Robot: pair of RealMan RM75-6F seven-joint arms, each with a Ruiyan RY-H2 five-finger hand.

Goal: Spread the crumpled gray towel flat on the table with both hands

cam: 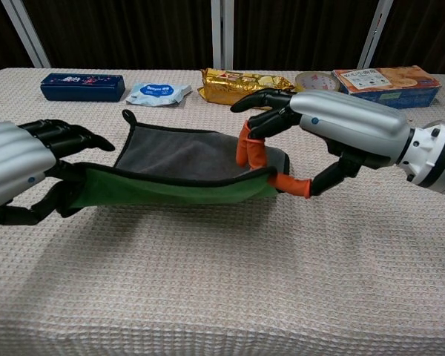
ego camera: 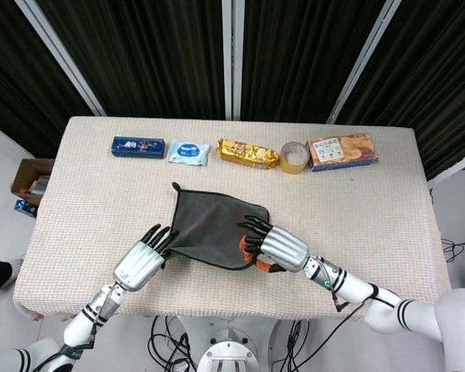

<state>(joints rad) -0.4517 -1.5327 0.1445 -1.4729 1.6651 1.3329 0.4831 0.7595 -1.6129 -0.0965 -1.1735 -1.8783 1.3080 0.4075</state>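
The towel (ego camera: 211, 224), gray on top with a green underside (cam: 170, 190), is stretched between my two hands just above the table, its far edge lying on the cloth. My left hand (ego camera: 142, 260) grips the near left corner; in the chest view the left hand (cam: 22, 174) has its fingers curled over the towel edge. My right hand (ego camera: 275, 248) pinches the near right corner, and the chest view shows this right hand (cam: 322, 130) with orange fingertips (cam: 249, 153) clamped on the hem.
Along the table's far edge lie a blue box (ego camera: 137, 146), a white wipes pack (ego camera: 189, 151), a gold snack packet (ego camera: 247, 153), a tape roll (ego camera: 294, 157) and an orange cracker box (ego camera: 342, 149). A cardboard box (ego camera: 29, 182) sits on the floor at left.
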